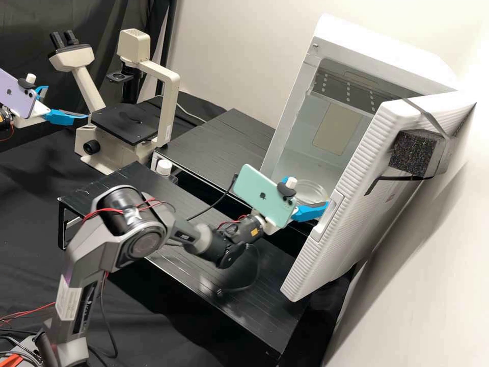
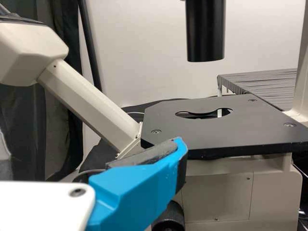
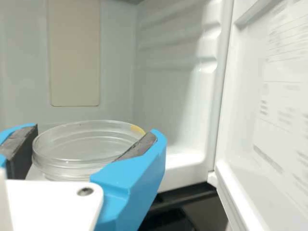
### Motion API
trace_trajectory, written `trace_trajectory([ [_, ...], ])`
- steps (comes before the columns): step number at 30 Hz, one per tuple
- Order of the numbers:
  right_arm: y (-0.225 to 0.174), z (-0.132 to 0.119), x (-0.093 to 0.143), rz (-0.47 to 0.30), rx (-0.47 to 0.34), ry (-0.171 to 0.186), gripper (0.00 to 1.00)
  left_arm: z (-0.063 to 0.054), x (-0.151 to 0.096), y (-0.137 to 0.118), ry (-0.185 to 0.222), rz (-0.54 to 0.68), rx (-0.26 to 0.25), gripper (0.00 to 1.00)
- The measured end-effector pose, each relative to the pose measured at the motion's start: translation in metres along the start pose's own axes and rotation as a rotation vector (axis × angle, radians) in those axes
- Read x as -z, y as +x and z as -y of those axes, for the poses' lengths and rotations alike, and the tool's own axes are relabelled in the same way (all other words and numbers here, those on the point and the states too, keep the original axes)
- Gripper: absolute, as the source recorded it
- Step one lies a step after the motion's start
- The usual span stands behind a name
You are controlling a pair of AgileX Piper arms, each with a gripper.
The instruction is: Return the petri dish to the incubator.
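In the high view my right gripper [image 1: 307,192] is at the open incubator's [image 1: 293,148] doorway, shut on the clear round petri dish [image 1: 311,187]. The right wrist view has the dish [image 3: 84,147] held level between the dark pads of that gripper [image 3: 94,140], in front of the incubator's pale inner wall [image 3: 115,62]; a yellowish mark shows on its rim. Whether its base touches the incubator floor, I cannot tell. Beside the microscope, my left gripper [image 1: 66,103] stands open and holds nothing. In the left wrist view one blue finger [image 2: 137,187] is near the microscope stage.
The incubator door [image 1: 351,188] is swung open, close to the right gripper. A microscope with a black stage [image 1: 125,122] stands at the back left. Two black slatted platforms [image 1: 214,142] lie between microscope and incubator, with a small white-capped bottle [image 1: 164,167] near them.
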State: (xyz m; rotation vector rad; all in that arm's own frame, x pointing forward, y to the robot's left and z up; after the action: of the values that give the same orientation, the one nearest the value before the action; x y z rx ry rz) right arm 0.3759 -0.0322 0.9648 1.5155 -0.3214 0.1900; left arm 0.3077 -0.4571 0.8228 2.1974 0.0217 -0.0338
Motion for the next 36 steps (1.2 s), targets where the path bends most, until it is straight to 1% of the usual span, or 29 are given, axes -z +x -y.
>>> trace_trajectory([
  [6, 0.037, -0.002, 0.000, 0.006, 0.004, 0.037, 0.00, 0.000, 0.000, 0.000, 0.000, 0.000, 0.000, 1.00],
  [8, 0.046, 0.000, 0.000, 0.010, 0.012, 0.041, 0.00, 0.000, 0.000, 0.000, 0.000, 0.000, 0.000, 1.00],
  [11, 0.056, 0.003, 0.001, 0.021, 0.033, 0.038, 0.00, 0.000, 0.000, 0.000, 0.000, 0.000, 0.000, 1.00],
  [17, 0.071, 0.019, 0.002, 0.039, 0.084, 0.038, 0.00, 0.000, 0.000, 0.000, 0.000, 0.000, 0.000, 1.00],
  [20, 0.079, 0.027, 0.005, 0.051, 0.112, 0.022, 0.00, 0.000, 0.000, 0.000, 0.000, 0.000, 0.000, 1.00],
  [22, 0.084, 0.030, 0.007, 0.054, 0.116, 0.017, 0.00, 0.000, 0.000, 0.000, 0.000, 0.000, 0.000, 1.00],
  [26, 0.094, 0.033, 0.007, 0.058, 0.114, -0.009, 0.00, 0.000, 0.000, 0.000, 0.000, 0.000, 0.000, 1.00],
  [29, 0.097, 0.035, 0.004, 0.073, 0.119, -0.012, 0.00, 0.000, 0.000, 0.000, 0.000, 0.000, 0.000, 1.00],
  [31, 0.100, 0.034, 0.004, 0.076, 0.114, -0.005, 0.00, 0.000, 0.000, 0.000, 0.000, 0.000, 0.000, 1.00],
  [34, 0.103, 0.035, 0.003, 0.079, 0.114, -0.004, 0.00, 0.000, 0.000, 0.000, 0.000, 0.000, 0.000, 1.00],
  [36, 0.105, 0.036, 0.003, 0.079, 0.114, -0.008, 0.00, 0.000, 0.000, 0.000, 0.000, 0.000, 0.000, 1.00],
])
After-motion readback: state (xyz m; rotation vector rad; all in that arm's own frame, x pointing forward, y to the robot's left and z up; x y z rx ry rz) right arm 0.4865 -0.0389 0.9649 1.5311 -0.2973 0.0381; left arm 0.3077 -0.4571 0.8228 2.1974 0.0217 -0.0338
